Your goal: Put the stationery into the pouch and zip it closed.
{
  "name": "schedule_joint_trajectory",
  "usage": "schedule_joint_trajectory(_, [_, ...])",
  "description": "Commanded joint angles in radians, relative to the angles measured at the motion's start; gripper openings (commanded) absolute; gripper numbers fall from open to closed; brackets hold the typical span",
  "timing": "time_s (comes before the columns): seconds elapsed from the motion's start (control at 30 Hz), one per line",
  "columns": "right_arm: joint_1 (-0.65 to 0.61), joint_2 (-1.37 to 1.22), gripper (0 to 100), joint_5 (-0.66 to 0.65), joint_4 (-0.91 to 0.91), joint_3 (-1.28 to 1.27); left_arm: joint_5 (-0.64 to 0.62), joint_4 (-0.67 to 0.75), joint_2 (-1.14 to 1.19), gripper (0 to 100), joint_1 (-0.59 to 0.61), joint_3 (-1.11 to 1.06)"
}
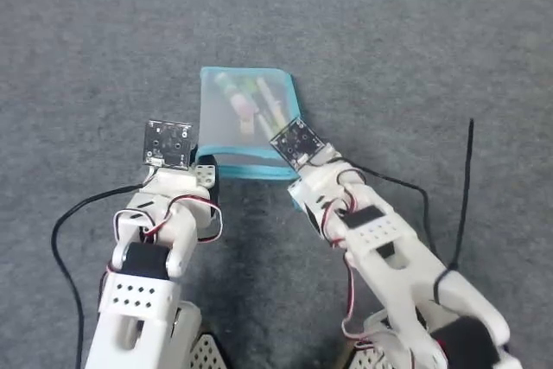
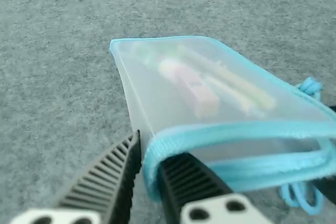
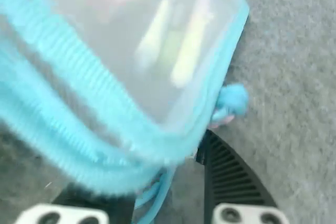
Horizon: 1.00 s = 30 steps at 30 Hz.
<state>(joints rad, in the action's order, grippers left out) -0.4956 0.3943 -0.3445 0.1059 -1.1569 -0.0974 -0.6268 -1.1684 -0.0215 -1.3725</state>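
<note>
The pouch (image 1: 246,118) lies about mid-surface, a little nearer the far edge. Its zip end faces your two arms and its closed end points away. Through its clear side you see the stationery (image 1: 252,103) inside, several pens and a pink piece lying along its length.

Your left claw (image 2: 151,153) is clenched on the pouch (image 2: 157,93). Its two ribbed fingers (image 2: 181,174) pinch the blue zip edge at the near left corner. In that view the stationery (image 2: 194,87) sits well inside the pouch. The two blue zip bands stand apart along the near end, so the mouth is not closed. A blue cord (image 2: 310,85) hangs at the opposite corner.

Your right arm (image 1: 371,231) reaches to the near right corner of the pouch. Its wrist view is pressed close against the pouch (image 3: 105,51), with the stationery (image 3: 184,51) blurred behind the clear wall. The zip edge and the cord (image 3: 231,100) lie across your right claw (image 3: 157,171). That claw is part open and is not yet grasping the pouch.
</note>
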Motion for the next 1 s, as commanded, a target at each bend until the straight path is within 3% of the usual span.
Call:
schedule_joint_trajectory(0.0, [0.025, -0.105, 14.1, -0.011, -0.035, 0.169, -0.008, -0.002, -0.002, 1, 0.003, 0.077])
schedule_joint_trajectory(0.2, [0.053, -0.186, 14.1, -0.011, -0.022, 0.245, -0.008, -0.002, 0.000, 1, 0.003, 0.077])
schedule_joint_trajectory(0.37, [0.044, -0.059, 14.2, -0.008, 0.024, 0.195, -0.008, -0.002, 0.000, 1, 0.003, 0.077])
schedule_joint_trajectory(0.63, [0.030, -0.016, 14.4, 0.180, 0.012, 0.209, -0.008, -0.003, 0.000, 1, 0.002, 0.077])
schedule_joint_trajectory(0.83, [0.031, -0.150, 14.4, 0.301, -0.059, 0.287, -0.008, 0.002, 0.000, 1, 0.002, 0.065])
schedule_joint_trajectory(0.97, [0.042, -0.263, 14.0, 0.313, -0.071, 0.345, -0.008, 0.002, 0.000, 1, 0.002, 0.064])
